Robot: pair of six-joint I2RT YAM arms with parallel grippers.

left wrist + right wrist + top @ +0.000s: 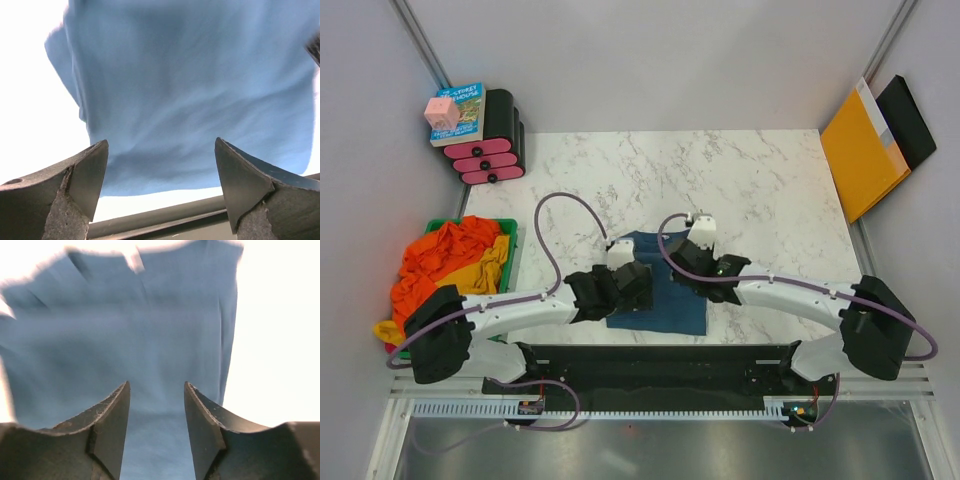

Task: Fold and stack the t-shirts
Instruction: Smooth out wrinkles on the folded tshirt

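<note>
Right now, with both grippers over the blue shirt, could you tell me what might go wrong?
The blue t-shirt lies close to the near edge of the table; a pull toward that edge could drag it off. The left gripper and right gripper, both open, hang close together over it, so they might collide.

Dark blue t-shirt: soft matt cloth, lightly creased. Orange t-shirts in the green basket: matt cloth, crumpled. Worktop: smooth, white marble-look. Left gripper fingers, right gripper fingers: matt dark plastic, scuffed edges.
</note>
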